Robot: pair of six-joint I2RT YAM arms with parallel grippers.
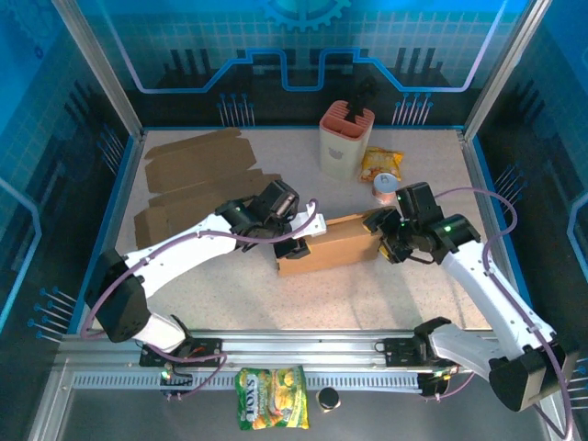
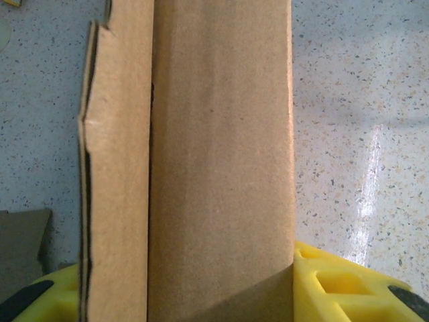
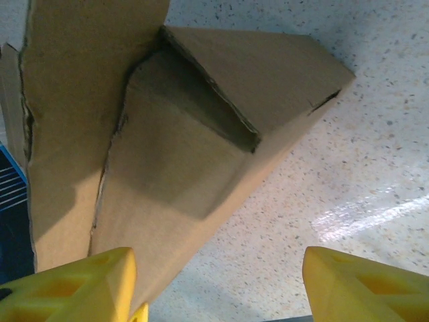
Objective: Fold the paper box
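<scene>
The brown paper box (image 1: 331,243) lies on its side in the middle of the table, partly folded. My left gripper (image 1: 292,246) is at its left end. In the left wrist view the box (image 2: 221,168) runs up between the yellow fingers (image 2: 335,288), which press on both of its sides, so the gripper (image 2: 188,295) is shut on it. My right gripper (image 1: 390,241) is at the box's right end. In the right wrist view it (image 3: 218,285) stands open, with bare table between its fingers. The box's open end and loose flaps (image 3: 188,134) lie just beyond its left finger (image 3: 74,285).
Flat cardboard sheets (image 1: 193,175) lie at the back left. A pink and cream holder (image 1: 346,138), a yellow snack bag (image 1: 381,163) and a small cup (image 1: 386,186) stand behind the box. Another snack bag (image 1: 272,411) lies on the front rail.
</scene>
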